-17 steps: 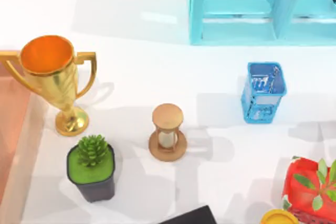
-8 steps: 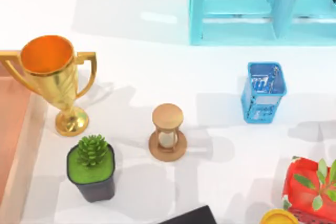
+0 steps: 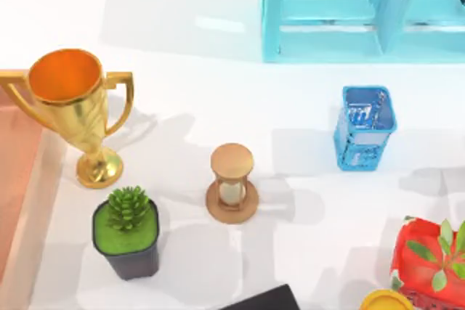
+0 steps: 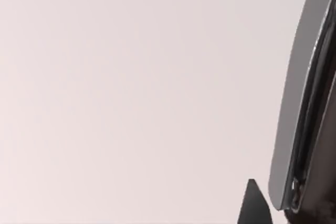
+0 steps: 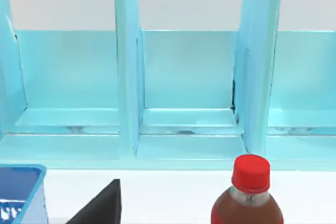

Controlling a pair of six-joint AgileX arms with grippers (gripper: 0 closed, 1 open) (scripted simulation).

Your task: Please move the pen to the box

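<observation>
No legible text, label, brand, number or sign in any view. Pale markings on the inner wall of the blue box point(image 3: 365, 127): too small to read as characters. Red carton point(image 3: 429, 263) at the table's right edge: leaf pattern, no readable lettering. Red-capped bottle point(image 5: 248, 195) in the right wrist view: no readable label. Gold trophy point(image 3: 71, 110): no readable inscription.

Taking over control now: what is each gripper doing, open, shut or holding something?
Left gripper: cannot be told.
Right gripper: cannot be told.
</observation>
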